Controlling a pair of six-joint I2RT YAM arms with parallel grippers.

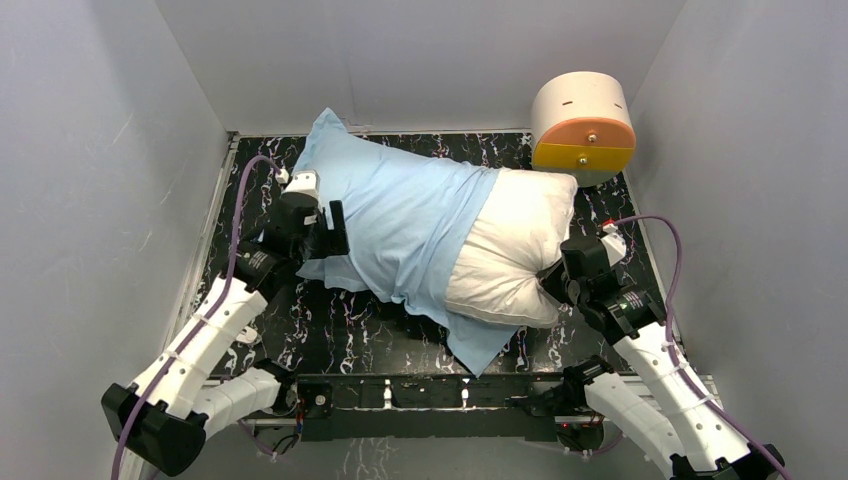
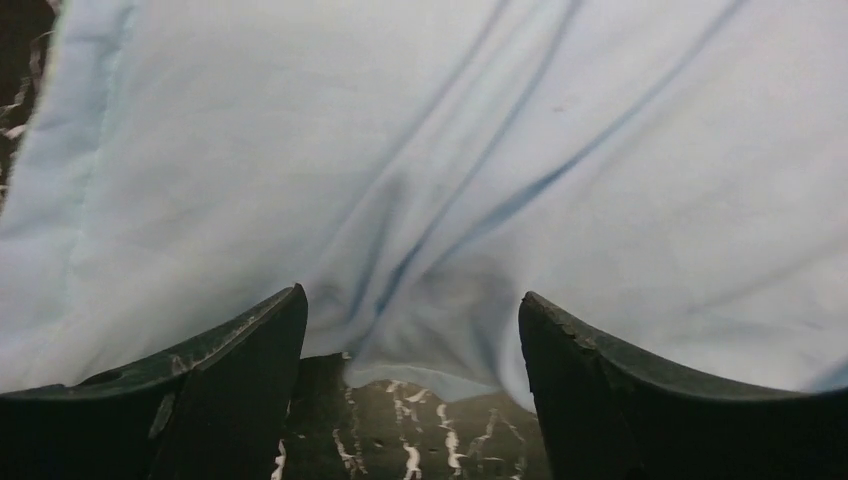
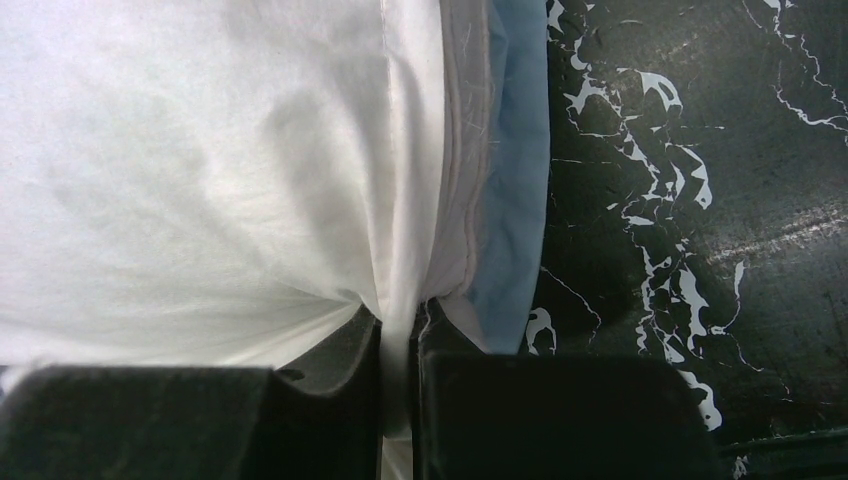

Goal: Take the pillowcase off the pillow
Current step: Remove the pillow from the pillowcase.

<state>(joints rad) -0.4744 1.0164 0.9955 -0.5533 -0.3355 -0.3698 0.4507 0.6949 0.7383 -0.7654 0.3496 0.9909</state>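
Top view looked down from behind, wide; left wrist view faced light-blue fabric pillowcase (image 2: 420, 150) close-up, right wrist view plump white pillow (image 3: 180, 180); both appeared in top view.

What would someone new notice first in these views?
A big white pillow lies across the dark table, its left part inside a light blue pillowcase. The right claw is pinched shut on the pillow's bare right end, while the left claw stands open at the pillowcase's left edge. A cream-and-orange drum sits in the far right corner.
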